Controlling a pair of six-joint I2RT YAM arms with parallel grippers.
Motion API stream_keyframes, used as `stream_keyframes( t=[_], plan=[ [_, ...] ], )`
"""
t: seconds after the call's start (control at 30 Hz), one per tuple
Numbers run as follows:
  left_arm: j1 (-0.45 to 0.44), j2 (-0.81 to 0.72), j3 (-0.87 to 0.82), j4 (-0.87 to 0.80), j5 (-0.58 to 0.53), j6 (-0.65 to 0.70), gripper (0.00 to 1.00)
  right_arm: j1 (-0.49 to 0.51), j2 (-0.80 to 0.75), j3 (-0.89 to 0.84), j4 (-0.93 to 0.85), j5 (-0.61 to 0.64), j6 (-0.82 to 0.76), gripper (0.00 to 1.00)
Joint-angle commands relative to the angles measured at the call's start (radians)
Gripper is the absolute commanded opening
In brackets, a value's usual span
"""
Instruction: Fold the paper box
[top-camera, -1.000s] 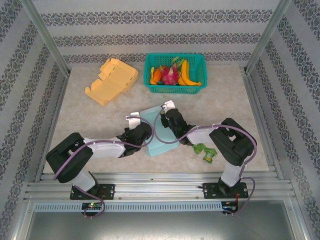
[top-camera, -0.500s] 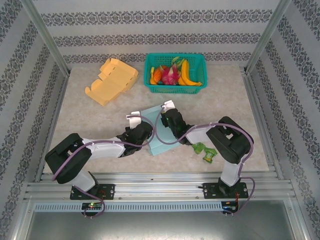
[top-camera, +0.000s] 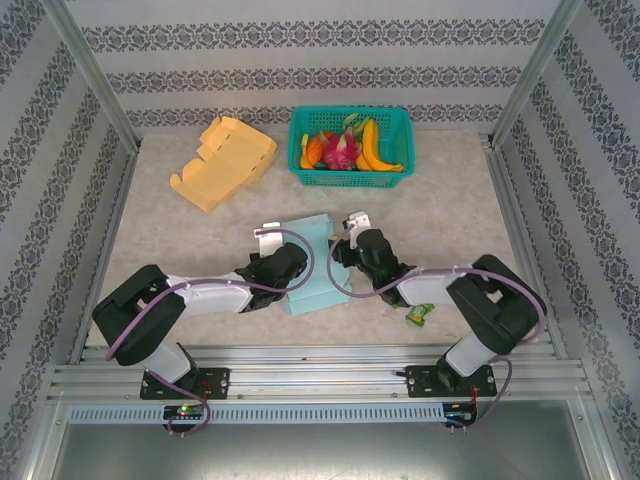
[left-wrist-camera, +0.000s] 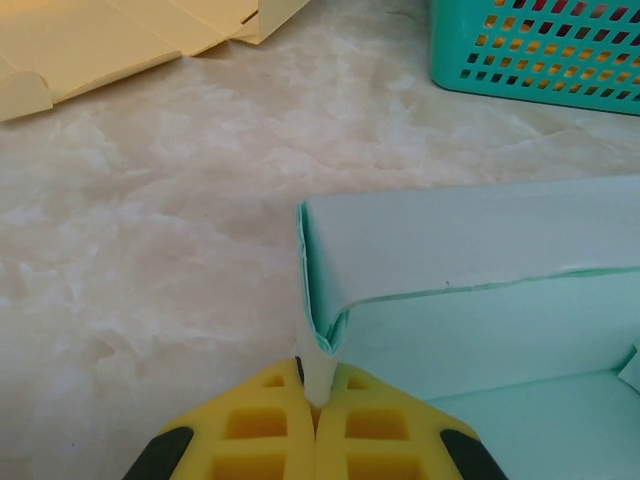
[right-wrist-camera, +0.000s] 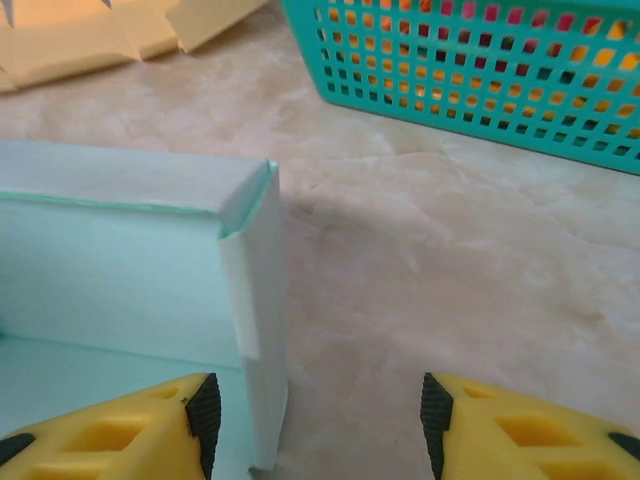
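No legible text or labels anywhere

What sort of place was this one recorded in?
Probably a lab test cell, not a home: aluminium rails frame wallpapered walls around a marble-look tabletop, with a basket of fruit staged as props.

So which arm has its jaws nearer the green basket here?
Right. The right arm, jaws open at the teal box's right wall, is straight before the basket; the left arm, jaws pinching the box's left wall, sits farther back and leftward.
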Motion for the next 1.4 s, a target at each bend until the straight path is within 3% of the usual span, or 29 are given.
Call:
stream_keyframes(
  t=[0.0, 0.17, 0.37, 0.6, 0.83, 1.0, 1.17, 1.37],
  plan=[
    [0.003, 0.012, 0.037, -0.032, -0.027, 0.046, 0.00, 0.013, -0.123, -0.054, -0.040, -0.017, 0.061, 0.59],
    [0.019, -0.025, 0.058, -0.051, 0.023, 0.132, 0.00, 0.010, -0.368, -0.115, -0.201, 0.040, 0.113, 0.59],
    [0.034, -0.116, 0.080, -0.063, 0.223, 0.350, 0.00, -0.014, -0.695, -0.109, -0.466, 0.081, 0.144, 0.62],
    [0.034, -0.191, 0.191, -0.242, 0.373, 0.538, 0.00, -0.081, -0.934, -0.014, -0.716, 0.066, 0.003, 0.68],
    [0.032, -0.205, 0.260, -0.404, 0.480, 0.885, 0.00, -0.122, -1.139, -0.182, -0.653, 0.103, 0.024, 0.69],
    [0.024, -0.215, 0.312, -0.556, 0.633, 1.167, 0.00, -0.139, -1.284, -0.251, -0.668, 0.137, 0.053, 0.70],
    [0.019, -0.111, 0.510, -0.841, 0.664, 1.263, 0.01, -0.143, -1.316, -0.269, -0.670, 0.138, 0.067, 0.70],
    [0.013, 0.103, 0.639, -1.031, 0.569, 1.325, 0.01, -0.145, -1.298, -0.260, -0.679, 0.119, 0.078, 0.70]
  ],
)
